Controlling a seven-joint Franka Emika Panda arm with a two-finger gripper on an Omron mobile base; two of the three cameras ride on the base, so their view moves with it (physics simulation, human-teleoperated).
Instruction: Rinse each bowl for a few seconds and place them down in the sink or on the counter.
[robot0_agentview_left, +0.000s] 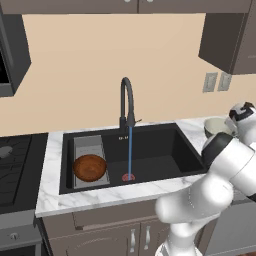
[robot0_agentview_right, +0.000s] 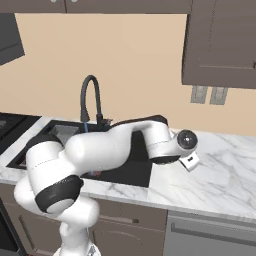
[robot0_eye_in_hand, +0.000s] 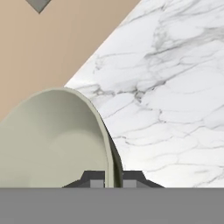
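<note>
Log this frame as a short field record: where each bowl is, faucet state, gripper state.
brown bowl: in the sink, on the grey tray at its left end
pale bowl: at the gripper, its rim between the fingers, over the counter right of the sink
faucet: running, stream falling to the red drain
gripper: open around the pale bowl's rim
stage: brown bowl set down; pale bowl not yet under the water

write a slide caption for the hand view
Pincer straddling the rim of the pale cream bowl, with the marble counter behind.
</note>
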